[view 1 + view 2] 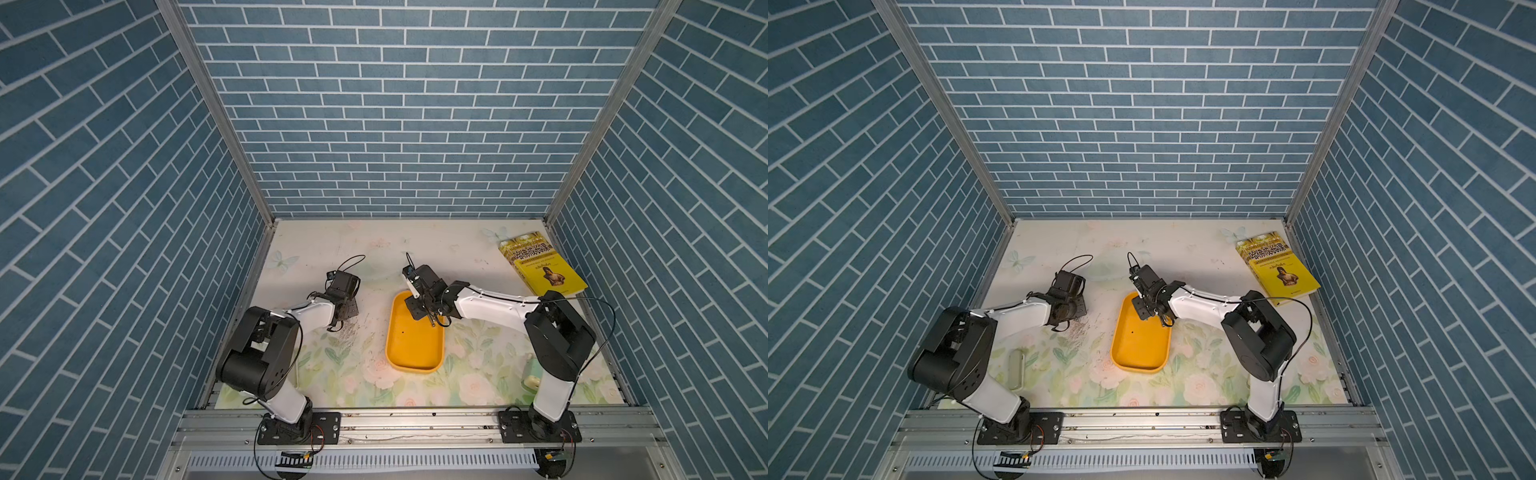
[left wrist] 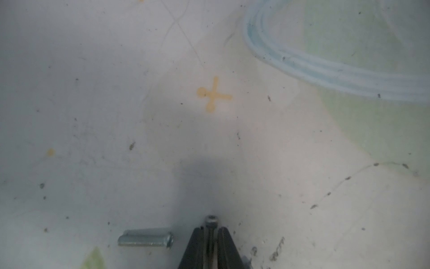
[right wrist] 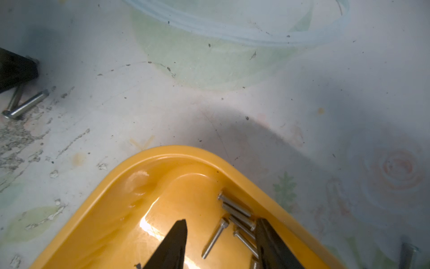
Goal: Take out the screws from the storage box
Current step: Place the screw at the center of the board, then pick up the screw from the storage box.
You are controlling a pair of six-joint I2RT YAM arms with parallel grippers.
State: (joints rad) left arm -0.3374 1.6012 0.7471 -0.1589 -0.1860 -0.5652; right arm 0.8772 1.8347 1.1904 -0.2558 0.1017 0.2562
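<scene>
The right gripper [image 3: 222, 221] hangs in the far end of the shallow yellow-orange plastic storage box [image 3: 162, 149], jaws apart, and is the nearer arm. A loose silver-grey metal screw [image 3: 215, 240] lies between its fingers, long axis roughly along the gripper's reach. A cluster of like screws [image 3: 235, 207] crowds the box wall beside one finger. Left of the box, the left gripper [image 2: 211, 229] sits low over the floral surface [image 2: 93, 116], jaws nearly together about a slim screw [image 2: 210, 220]. I cannot tell whether it is pinched or freed. A stubby screw [image 2: 145, 240] lies flat beside it.

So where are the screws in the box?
Right wrist view: the screws lie in a corner of the storage box, beside the open right gripper.
</scene>
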